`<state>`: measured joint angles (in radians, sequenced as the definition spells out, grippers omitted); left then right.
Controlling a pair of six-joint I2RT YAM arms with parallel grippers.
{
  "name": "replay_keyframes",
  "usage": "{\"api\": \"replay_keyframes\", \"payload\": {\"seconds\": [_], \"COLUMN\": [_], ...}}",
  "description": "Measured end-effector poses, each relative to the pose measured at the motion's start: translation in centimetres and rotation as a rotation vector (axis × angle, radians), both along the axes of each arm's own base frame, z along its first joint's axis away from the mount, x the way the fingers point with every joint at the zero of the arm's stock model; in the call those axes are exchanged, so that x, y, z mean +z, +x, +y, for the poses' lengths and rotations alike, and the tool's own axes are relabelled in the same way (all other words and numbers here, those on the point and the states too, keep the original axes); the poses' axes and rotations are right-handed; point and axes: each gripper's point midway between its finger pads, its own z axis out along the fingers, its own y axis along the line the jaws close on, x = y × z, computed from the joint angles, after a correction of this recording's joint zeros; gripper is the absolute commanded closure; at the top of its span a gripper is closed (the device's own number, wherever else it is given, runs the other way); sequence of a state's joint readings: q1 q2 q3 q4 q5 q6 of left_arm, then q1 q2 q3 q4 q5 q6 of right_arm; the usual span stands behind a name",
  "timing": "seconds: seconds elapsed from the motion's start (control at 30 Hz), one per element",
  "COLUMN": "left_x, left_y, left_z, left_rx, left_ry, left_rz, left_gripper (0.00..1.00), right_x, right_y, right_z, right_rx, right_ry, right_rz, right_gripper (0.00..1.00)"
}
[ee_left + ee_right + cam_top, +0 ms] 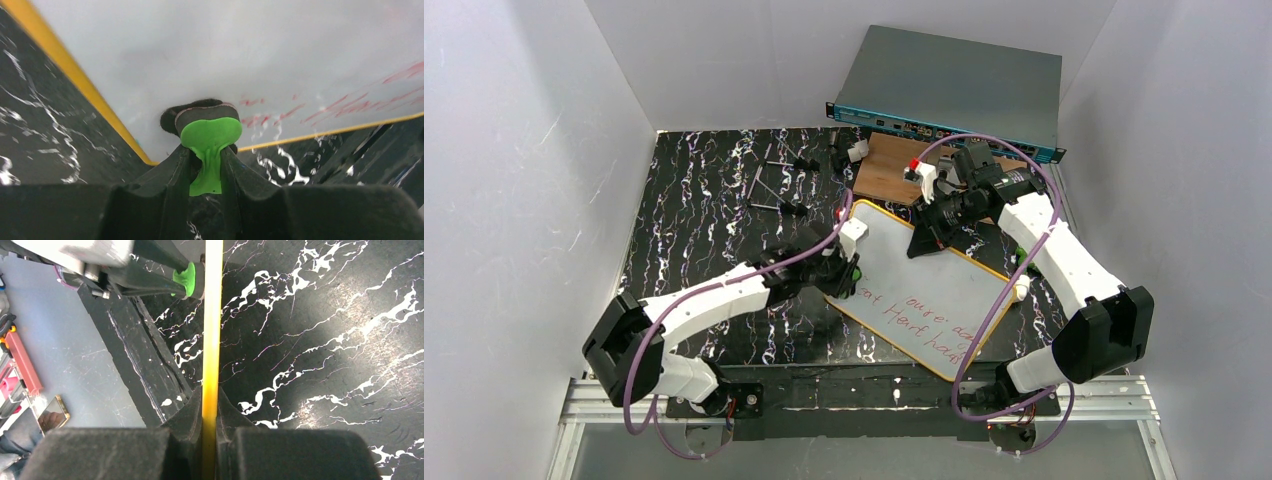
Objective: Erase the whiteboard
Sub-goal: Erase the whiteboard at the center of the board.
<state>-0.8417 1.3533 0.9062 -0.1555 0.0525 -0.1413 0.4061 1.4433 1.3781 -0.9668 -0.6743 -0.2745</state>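
Note:
The whiteboard [924, 280] with its orange-yellow frame is held up at a slant over the black marbled table. Red handwriting [934, 320] covers its near part; the far part is blank. My left gripper [849, 275] is shut on a green eraser [210, 131], whose dark felt pad [197, 107] rests on the whiteboard [225, 50] near the left corner, beside red strokes [350, 105]. My right gripper [929, 238] is shut on the board's far edge. The right wrist view shows the yellow frame [212, 315] clamped between the fingers [210, 400], with the green eraser [186, 279] at the frame's far end.
A brown wooden board [889, 165] lies behind the whiteboard. A grey-teal equipment box [954, 90] stands at the back. Thin metal rods [774, 185] lie at the back left. White walls enclose the table.

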Motion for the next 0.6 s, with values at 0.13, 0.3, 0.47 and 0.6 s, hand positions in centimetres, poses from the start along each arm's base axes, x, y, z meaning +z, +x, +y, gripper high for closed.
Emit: {"api": "replay_keyframes", "payload": {"seconds": [0.13,0.3,0.47,0.6], "left_x": [-3.5,-4.1,-1.7,1.6], "left_y": [-2.6,-3.5,-2.3,-0.8], "left_z": [0.9,0.8,-0.3,-2.2], "left_rx": [-0.008,-0.013,0.000,0.014], "left_ry": [0.066,0.082,0.075,0.036], "left_rz": [0.071,0.091,0.067,0.023], "left_gripper": [1.00,1.00,1.00,1.00], "right_x": [0.0,0.0,0.0,0.0], "right_y": [-0.2,-0.3,-0.3,-0.2], "right_z": [0.1,0.1,0.1,0.0], "right_rx": [0.014,0.021,0.020,0.013], "right_ry": [0.005,0.008,0.006,0.001], "right_rz": [-0.001,-0.001,-0.001,0.000], "right_gripper": [0.99,0.99,0.99,0.99]}}
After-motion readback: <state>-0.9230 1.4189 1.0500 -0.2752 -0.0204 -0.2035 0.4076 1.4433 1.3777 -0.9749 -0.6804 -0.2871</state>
